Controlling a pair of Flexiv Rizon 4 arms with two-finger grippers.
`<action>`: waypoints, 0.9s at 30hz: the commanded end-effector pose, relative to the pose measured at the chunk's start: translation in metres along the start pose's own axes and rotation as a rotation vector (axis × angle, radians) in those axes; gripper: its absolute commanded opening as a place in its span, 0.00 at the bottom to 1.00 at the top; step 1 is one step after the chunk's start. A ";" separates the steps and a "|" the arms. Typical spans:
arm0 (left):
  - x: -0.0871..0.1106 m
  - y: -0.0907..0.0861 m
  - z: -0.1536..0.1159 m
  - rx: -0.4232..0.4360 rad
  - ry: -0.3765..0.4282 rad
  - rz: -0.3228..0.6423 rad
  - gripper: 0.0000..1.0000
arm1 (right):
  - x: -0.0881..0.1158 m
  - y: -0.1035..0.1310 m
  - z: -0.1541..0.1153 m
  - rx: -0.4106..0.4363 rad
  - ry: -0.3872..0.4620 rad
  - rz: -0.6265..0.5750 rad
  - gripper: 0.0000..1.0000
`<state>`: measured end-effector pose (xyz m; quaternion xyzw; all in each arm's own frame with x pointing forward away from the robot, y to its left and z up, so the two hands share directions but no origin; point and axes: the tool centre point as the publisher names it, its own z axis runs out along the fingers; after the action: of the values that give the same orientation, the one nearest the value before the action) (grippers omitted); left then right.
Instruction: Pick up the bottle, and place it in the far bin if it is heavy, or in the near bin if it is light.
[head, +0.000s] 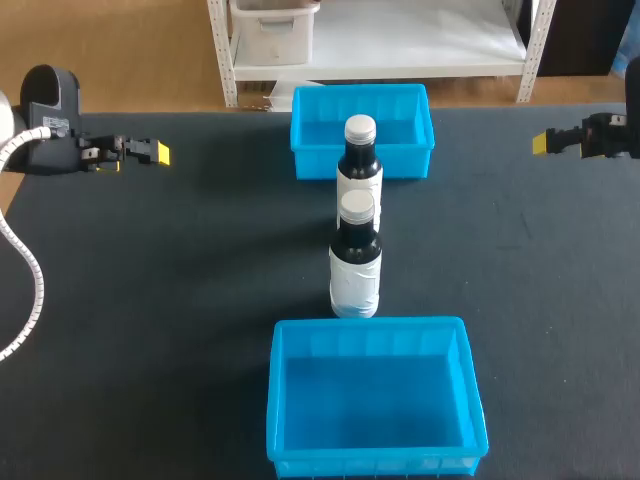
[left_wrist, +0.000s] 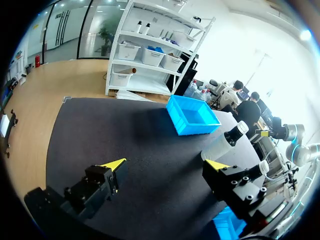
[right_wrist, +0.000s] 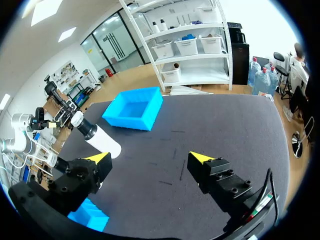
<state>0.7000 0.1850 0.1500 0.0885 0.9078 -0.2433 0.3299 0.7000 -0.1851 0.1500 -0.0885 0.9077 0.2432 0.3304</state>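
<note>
Two dark bottles with white labels and white caps stand upright in a row at the table's middle, the nearer bottle (head: 356, 258) just in front of the farther bottle (head: 360, 160). Behind them is the far blue bin (head: 315, 163), in front the near blue bin (head: 420, 325). My left gripper (head: 158, 153) hovers open at the far left, well away from both. My right gripper (head: 541, 142) hovers open at the far right. In the left wrist view the open gripper (left_wrist: 165, 165) has a bottle (left_wrist: 225, 141) ahead. The right wrist view shows its open gripper (right_wrist: 149, 159) with a bottle (right_wrist: 97, 137) ahead.
The black table mat (head: 180, 300) lies bare on both sides of the bottles. Both bins hold nothing. The far bin (left_wrist: 192, 127) (right_wrist: 127, 122) shows beyond the bottles in each wrist view.
</note>
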 end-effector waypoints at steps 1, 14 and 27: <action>0.000 0.000 0.000 0.000 0.000 0.000 1.00 | 0.000 0.000 0.000 0.000 0.000 0.000 1.00; 0.000 0.000 0.000 0.000 0.000 0.000 1.00 | -0.011 -0.017 0.007 -0.314 0.104 -0.381 1.00; 0.000 0.000 0.000 0.000 0.000 0.000 1.00 | -0.001 -0.013 0.001 -0.538 0.269 -0.722 1.00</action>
<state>0.7000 0.1849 0.1500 0.0885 0.9078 -0.2433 0.3299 0.7002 -0.1914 0.1438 -0.3627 0.8516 0.1914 0.3266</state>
